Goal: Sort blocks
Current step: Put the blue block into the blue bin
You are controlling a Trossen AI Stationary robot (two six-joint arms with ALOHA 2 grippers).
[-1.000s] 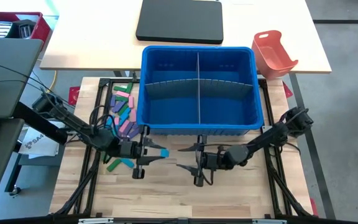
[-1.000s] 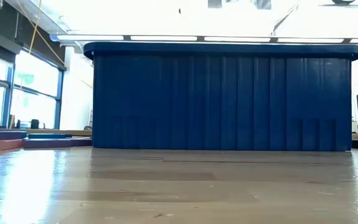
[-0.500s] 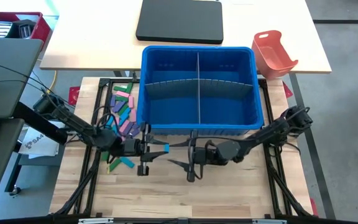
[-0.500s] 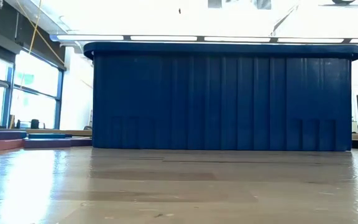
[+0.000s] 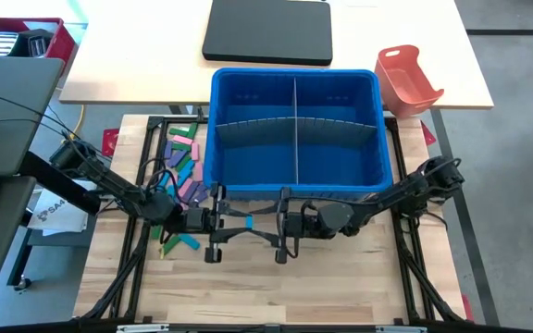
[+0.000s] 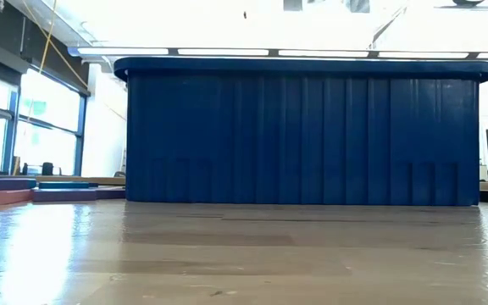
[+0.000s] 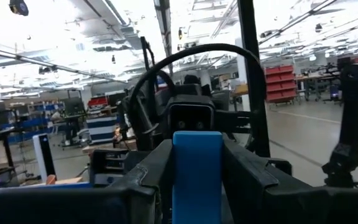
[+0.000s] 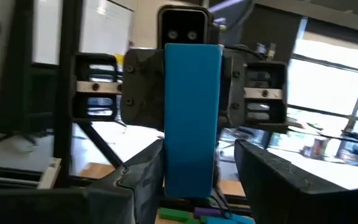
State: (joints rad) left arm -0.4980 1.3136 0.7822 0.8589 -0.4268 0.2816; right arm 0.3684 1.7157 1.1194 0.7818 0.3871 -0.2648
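Left pincer (image 5: 232,225) is clamped on a blue block (image 5: 241,223), held in the air just in front of the blue bin's (image 5: 294,129) near wall, left of its centre; in the left wrist view the blue block (image 7: 197,176) stands upright between the two dark fingers (image 7: 152,168), both touching its sides. Right pincer (image 5: 265,225) faces it head-on from the other side, tips right at the same block; the right wrist view shows the block (image 8: 192,118) sitting between its fingers (image 8: 263,171), jaws spread, with a gap on one side and the other finger right at the block's edge, so it has not closed on the block. Both arms come in high over the wooden table (image 5: 340,287), left arm from the left edge, right arm from the right. Rest of the blocks (image 5: 182,168), green, pink, purple and blue, lie in a loose pile on the table just left of the bin, touching or overlapping each other; a blue one (image 5: 188,241) and a green one (image 5: 171,246) lie apart, nearer the left arm. Bin is split by a grey divider (image 5: 296,137) into compartments, no blocks visible inside. In the low view the bin wall (image 6: 303,135) fills the frame, a few blocks (image 6: 7,188) at the far left edge. Orange-red tray (image 5: 405,80) sits beyond the bin's right corner; black pad (image 5: 268,30) on the pale table behind.
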